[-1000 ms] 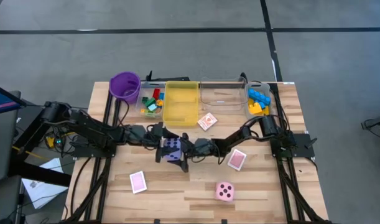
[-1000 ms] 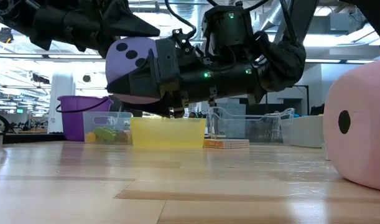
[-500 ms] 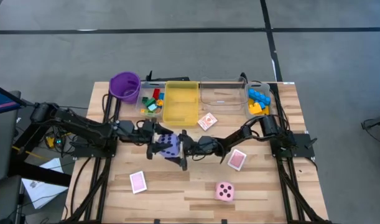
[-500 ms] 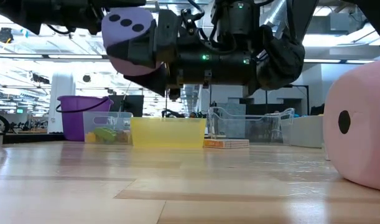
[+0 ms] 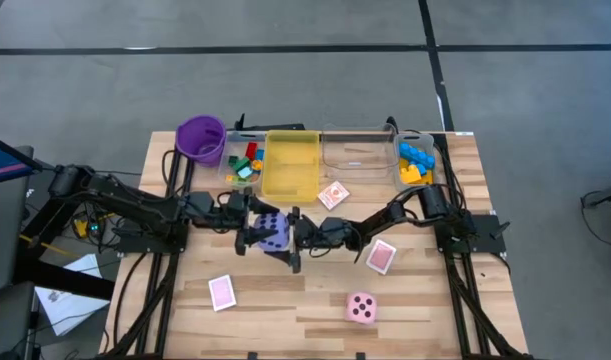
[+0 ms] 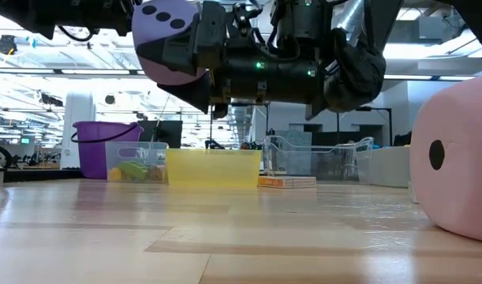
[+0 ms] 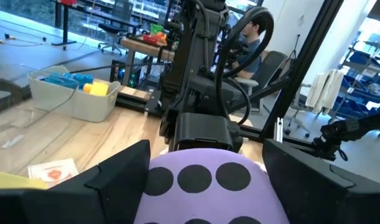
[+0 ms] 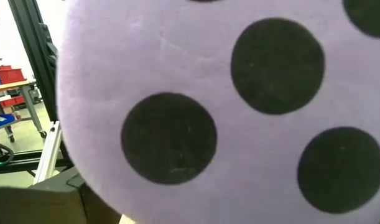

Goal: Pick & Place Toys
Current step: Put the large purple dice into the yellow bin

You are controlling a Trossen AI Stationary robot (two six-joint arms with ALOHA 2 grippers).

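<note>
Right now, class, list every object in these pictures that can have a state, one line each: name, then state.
purple die: lifted off the table, held between both grippers
left gripper: part open, around the purple die
right gripper: against the die's other side
pink die: resting on the table
yellow bin: empty
purple cup: upright
playing cards: three lying flat on the table

The purple die (image 5: pixel 271 233), black-spotted, is held well above the table's middle. The pink die (image 5: pixel 361 307) sits near the front edge. Pink-backed cards (image 5: pixel 381 256) lie scattered. Coloured bricks (image 5: pixel 245 163) are heaped in the back bins.
</note>
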